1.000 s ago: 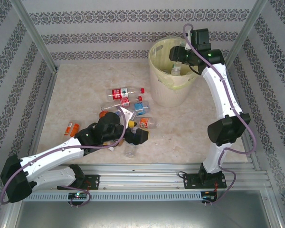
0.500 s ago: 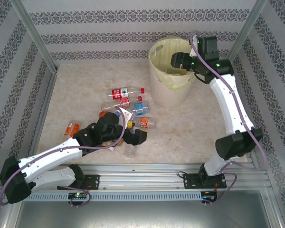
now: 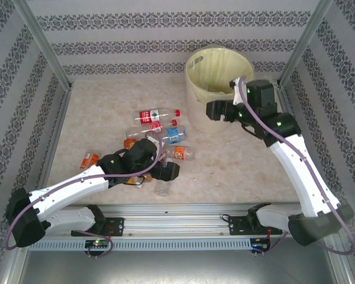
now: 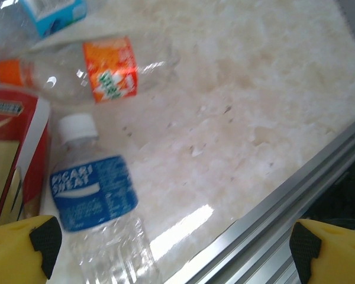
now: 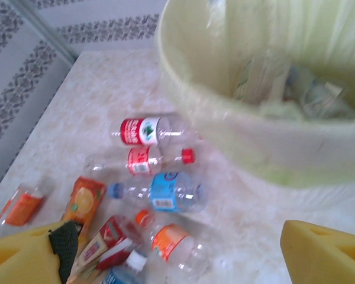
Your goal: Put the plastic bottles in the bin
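Several plastic bottles lie in a loose heap left of the bin [image 3: 196,64]. Among them are a red-labelled bottle [image 3: 157,115], a blue-labelled one [image 3: 175,136] and an orange-labelled one [image 3: 181,152]. My left gripper [image 3: 165,172] hangs open low over the heap's near edge. Between its fingers [image 4: 44,236] lies a white-capped bottle with a blue label [image 4: 93,194], untouched. My right gripper [image 3: 212,110] is open and empty, in the air beside the bin's front left wall. From its wrist I see the bin's rim [image 5: 225,121], crumpled plastic inside [image 5: 310,94] and the bottles [image 5: 165,192] below.
An orange juice carton [image 5: 83,204] and a red carton [image 4: 18,154] lie among the bottles. An orange-labelled bottle [image 3: 89,160] lies apart at the left. The metal rail [image 4: 284,195] runs along the table's near edge, close to my left gripper. Patterned walls enclose the table.
My right gripper has pulled back out of the bin toward the near left and opened wider; it carries nothing now. My left gripper has shifted slightly to the left over the heap.
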Controlling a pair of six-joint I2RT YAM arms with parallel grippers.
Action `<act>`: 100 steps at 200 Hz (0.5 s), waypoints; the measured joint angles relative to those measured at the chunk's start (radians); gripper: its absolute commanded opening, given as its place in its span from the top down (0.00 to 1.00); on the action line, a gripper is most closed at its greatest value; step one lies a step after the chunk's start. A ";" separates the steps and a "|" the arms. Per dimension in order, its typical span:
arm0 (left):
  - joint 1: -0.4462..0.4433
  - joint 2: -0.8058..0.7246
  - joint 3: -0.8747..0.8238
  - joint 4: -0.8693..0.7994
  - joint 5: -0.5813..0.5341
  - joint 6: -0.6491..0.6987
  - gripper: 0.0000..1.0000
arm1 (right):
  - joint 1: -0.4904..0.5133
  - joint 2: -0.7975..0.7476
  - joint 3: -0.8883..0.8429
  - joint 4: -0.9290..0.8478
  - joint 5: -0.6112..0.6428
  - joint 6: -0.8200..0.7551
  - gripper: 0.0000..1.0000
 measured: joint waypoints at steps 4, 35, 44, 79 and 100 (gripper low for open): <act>0.000 0.005 0.002 -0.017 -0.004 -0.006 0.02 | 0.005 -0.017 -0.021 0.000 -0.005 0.005 0.09; 0.000 0.061 0.039 -0.154 -0.017 -0.040 0.10 | 0.017 -0.148 -0.177 0.005 -0.061 0.044 0.06; 0.000 0.076 0.052 -0.183 -0.015 -0.046 0.11 | 0.017 -0.185 -0.219 0.005 -0.078 0.057 0.06; 0.000 0.149 0.078 -0.236 0.008 -0.065 0.13 | 0.017 -0.275 -0.329 0.002 -0.123 0.094 0.06; 0.000 0.212 0.080 -0.245 0.023 -0.082 0.13 | 0.017 -0.296 -0.368 0.003 -0.140 0.112 0.06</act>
